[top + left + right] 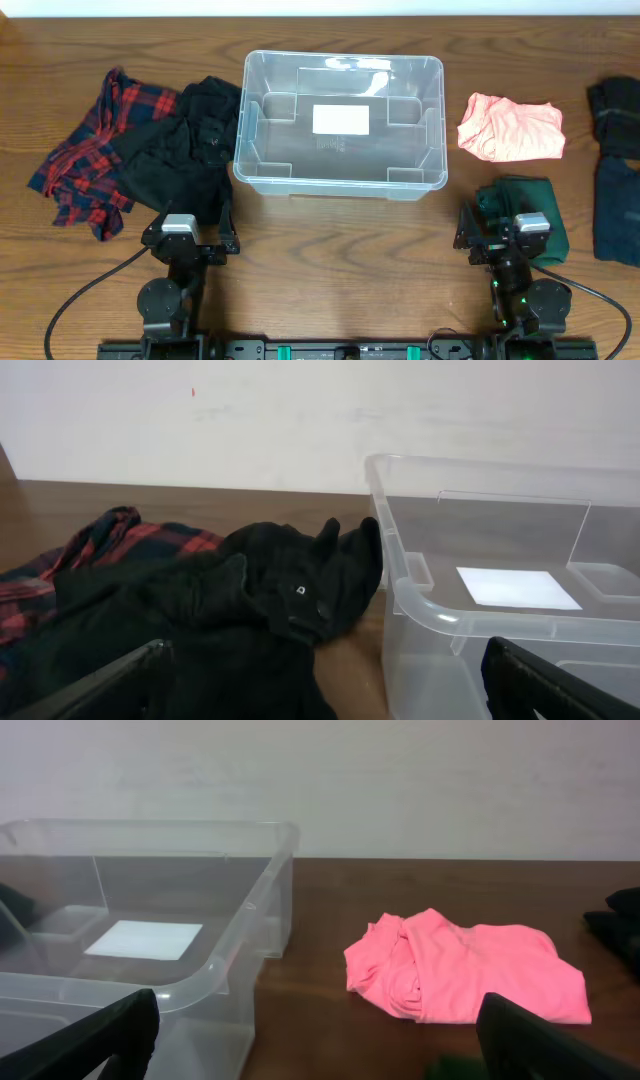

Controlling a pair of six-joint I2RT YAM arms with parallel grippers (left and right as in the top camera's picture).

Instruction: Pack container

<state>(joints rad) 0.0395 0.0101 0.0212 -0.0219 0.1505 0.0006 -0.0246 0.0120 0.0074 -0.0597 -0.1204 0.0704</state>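
The clear plastic container (pixel 341 125) stands at the table's middle back, with a white label on its base and nothing inside. It also shows in the left wrist view (pixel 500 590) and the right wrist view (pixel 150 930). My left gripper (pixel 187 240) is open and empty near the front edge, below a black garment (pixel 185 150). My right gripper (pixel 505 238) is open and empty over the near edge of a dark green cloth (pixel 530 205). A pink cloth (pixel 510 128) lies right of the container, also in the right wrist view (pixel 465 965).
A red plaid shirt (pixel 85 150) lies at the far left beside the black garment (pixel 270 585). Dark clothes (pixel 615 170) lie at the right edge. A white wall rises behind the table.
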